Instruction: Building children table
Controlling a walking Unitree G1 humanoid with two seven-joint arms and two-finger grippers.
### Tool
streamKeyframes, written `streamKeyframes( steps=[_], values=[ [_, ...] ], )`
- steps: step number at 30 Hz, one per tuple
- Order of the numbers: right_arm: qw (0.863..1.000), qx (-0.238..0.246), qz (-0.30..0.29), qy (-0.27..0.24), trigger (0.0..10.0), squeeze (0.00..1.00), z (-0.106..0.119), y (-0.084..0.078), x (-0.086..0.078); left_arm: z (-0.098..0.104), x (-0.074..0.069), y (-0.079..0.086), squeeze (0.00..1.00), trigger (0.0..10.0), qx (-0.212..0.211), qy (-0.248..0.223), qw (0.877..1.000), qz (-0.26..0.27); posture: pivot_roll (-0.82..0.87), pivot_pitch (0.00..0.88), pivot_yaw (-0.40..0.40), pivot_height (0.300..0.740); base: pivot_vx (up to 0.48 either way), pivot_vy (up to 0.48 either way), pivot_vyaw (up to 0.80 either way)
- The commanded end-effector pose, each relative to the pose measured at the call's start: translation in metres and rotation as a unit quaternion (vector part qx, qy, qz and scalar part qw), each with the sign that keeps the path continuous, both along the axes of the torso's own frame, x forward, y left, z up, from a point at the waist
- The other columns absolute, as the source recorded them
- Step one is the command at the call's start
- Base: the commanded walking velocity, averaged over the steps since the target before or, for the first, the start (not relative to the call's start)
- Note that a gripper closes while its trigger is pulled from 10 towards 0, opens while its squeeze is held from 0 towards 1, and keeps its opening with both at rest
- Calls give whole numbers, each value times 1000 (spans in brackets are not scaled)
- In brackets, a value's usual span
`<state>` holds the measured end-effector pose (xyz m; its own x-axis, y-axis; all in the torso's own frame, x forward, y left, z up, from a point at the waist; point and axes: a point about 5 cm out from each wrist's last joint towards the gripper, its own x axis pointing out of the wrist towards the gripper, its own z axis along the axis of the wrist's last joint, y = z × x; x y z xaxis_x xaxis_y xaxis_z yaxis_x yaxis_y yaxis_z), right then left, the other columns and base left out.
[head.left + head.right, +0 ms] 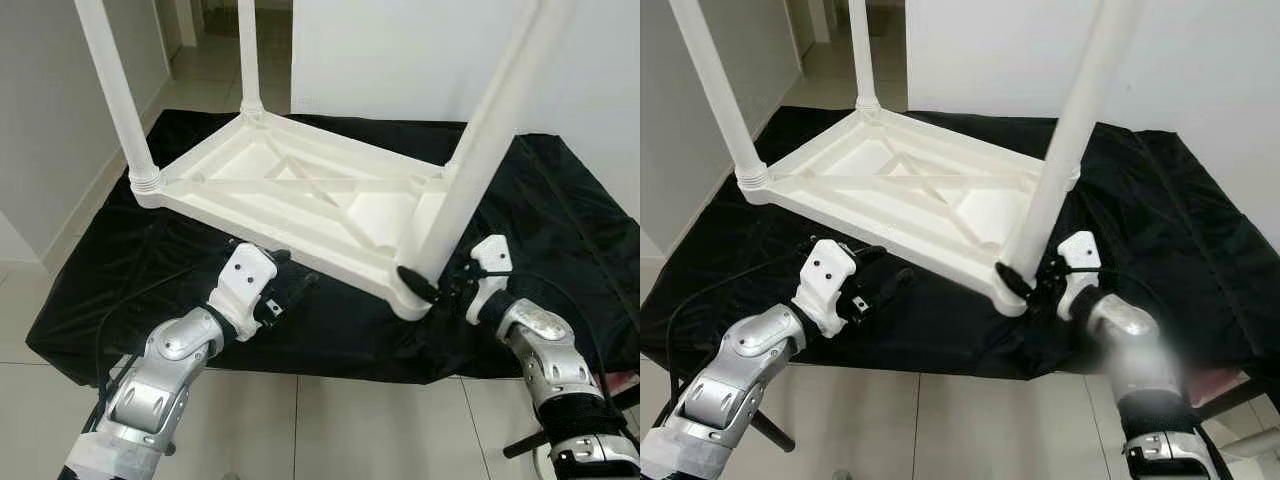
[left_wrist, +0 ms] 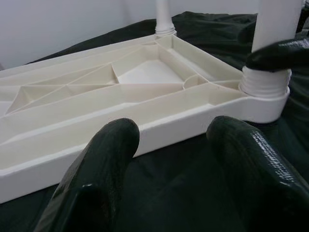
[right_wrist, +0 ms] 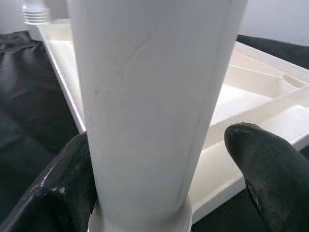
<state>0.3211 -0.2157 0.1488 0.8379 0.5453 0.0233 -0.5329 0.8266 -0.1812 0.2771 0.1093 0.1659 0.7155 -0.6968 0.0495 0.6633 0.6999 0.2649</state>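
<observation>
White plastic table top point(image 1: 300, 190): upside down on a black cloth point(image 1: 560, 210) spread over a raised table, ribbed underside up; a leg stands at each corner point(image 1: 490, 130).

Right gripper point(image 1: 440, 285): at the base of the near right leg, one finger point(image 3: 58, 188) touching the shaft, the other standing off it, so spread around the leg rather than pinching it.

Left gripper point(image 1: 285, 290): low over the cloth just beside the near long edge of the top; fingers point(image 2: 96, 169) spread, holding nothing.

Step in hand, by judgement: seating the near right leg in its socket; four legs stand.

Next move likely calls for closing on the leg and turning it home, the left gripper steadying the top.
</observation>
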Motion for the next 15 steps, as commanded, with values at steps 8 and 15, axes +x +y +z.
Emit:
streamKeyframes(
  steps=[8, 15],
  values=[
    [999, 4, -45, -13, 10000, 0, -3, -4, 4, -5, -6, -24, 0, 10000, -3, 13, 998, -54, 4, 54, -4, 740, 0, 0, 0],
    [994, 20, -109, -15, 10000, 0, -2, -21, 10, -6, -11, -33, 0, 10000, -12, 21, 997, -71, 3, 51, -1, 740, 0, 0, 0]
  ],
)
